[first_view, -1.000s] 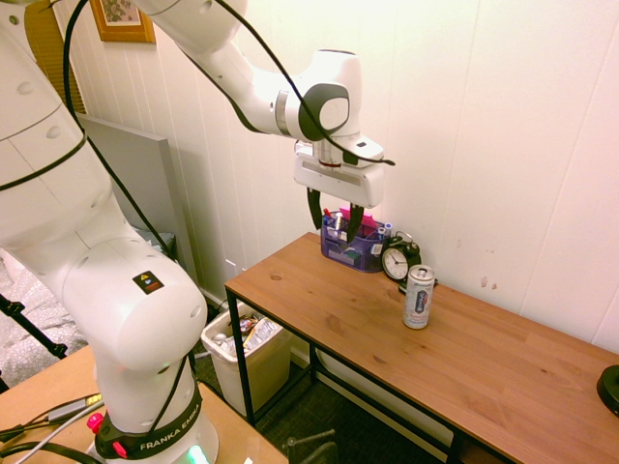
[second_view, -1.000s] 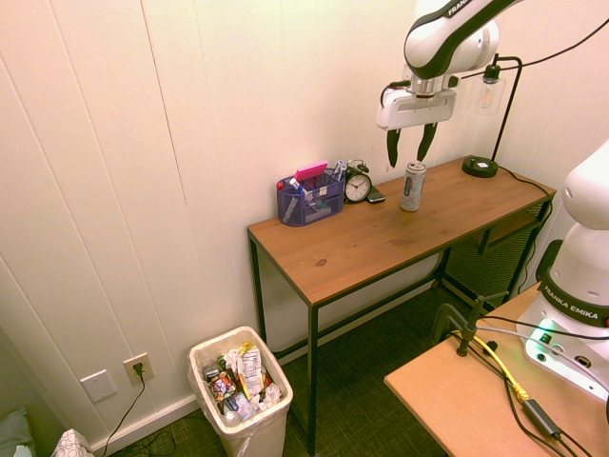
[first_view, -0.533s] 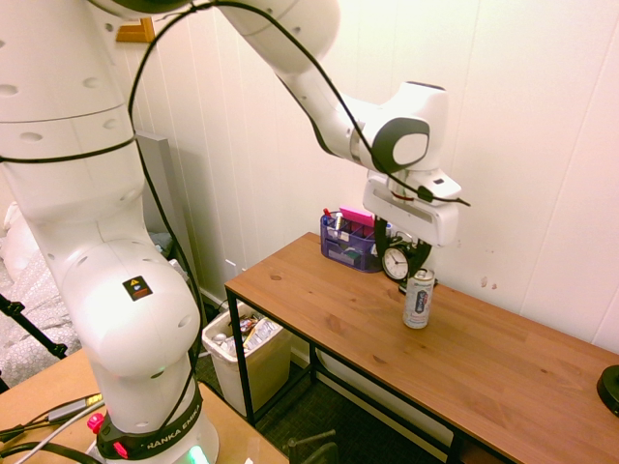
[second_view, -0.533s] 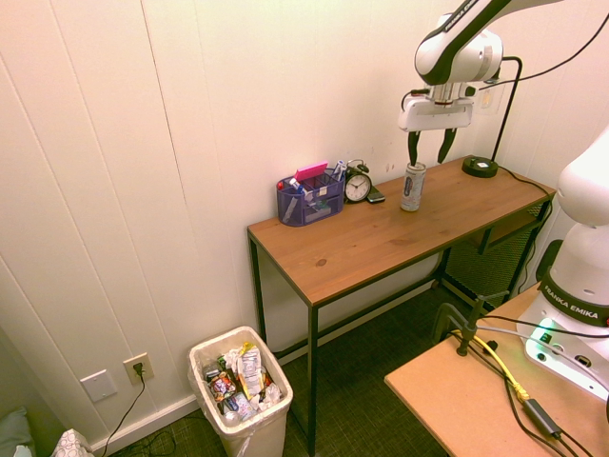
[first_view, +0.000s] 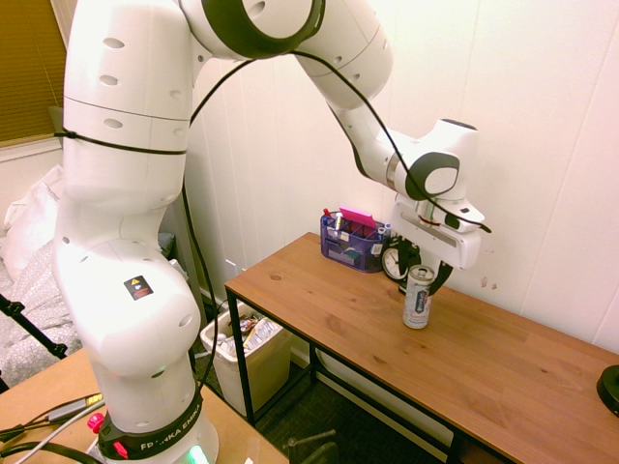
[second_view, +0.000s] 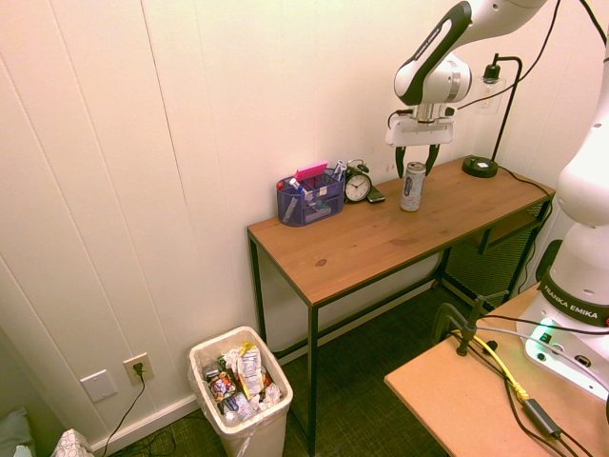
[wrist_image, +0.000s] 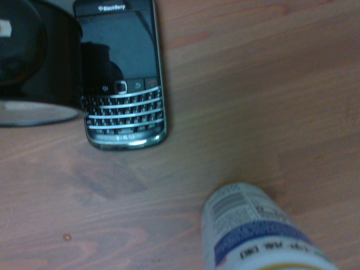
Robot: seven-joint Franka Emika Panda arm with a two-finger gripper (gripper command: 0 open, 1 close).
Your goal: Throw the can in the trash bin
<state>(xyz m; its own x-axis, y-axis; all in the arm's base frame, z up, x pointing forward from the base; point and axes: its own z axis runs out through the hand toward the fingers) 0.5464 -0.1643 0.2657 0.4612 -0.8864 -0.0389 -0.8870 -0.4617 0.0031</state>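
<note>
Standing upright on the wooden table [first_view: 503, 367], the can [first_view: 419, 297] is sitting toward the back edge, near the white panelled wall [second_view: 190, 143]. The gripper [second_view: 416, 164] is hanging directly over the can's metal top, its two dark fingers [second_view: 401, 162] spread apart and reaching down on either side of the rim, so the pincer is standing open with nothing clamped in it; whether the fingertips are touching the can cannot be told from either outside view. In the wrist view the can [wrist_image: 256, 236] is showing as a blurred white cylinder with blue label print, rising over the wood grain.

Just behind the can, a small black alarm clock [second_view: 358, 185] is standing against the wall, and a dark BlackBerry phone [wrist_image: 120, 79] is lying flat on the table beside it, screen and keypad facing up. Further along the back edge, a blue translucent organiser [second_view: 309, 197] is holding pens and a pink item. A black lamp base [second_view: 480, 167] is resting at the table's far end.

Down on the floor, well apart from the can and beyond the table's other end, the trash bin [second_view: 243, 433] is sitting against the wall, colourful wrappers showing inside it.
</note>
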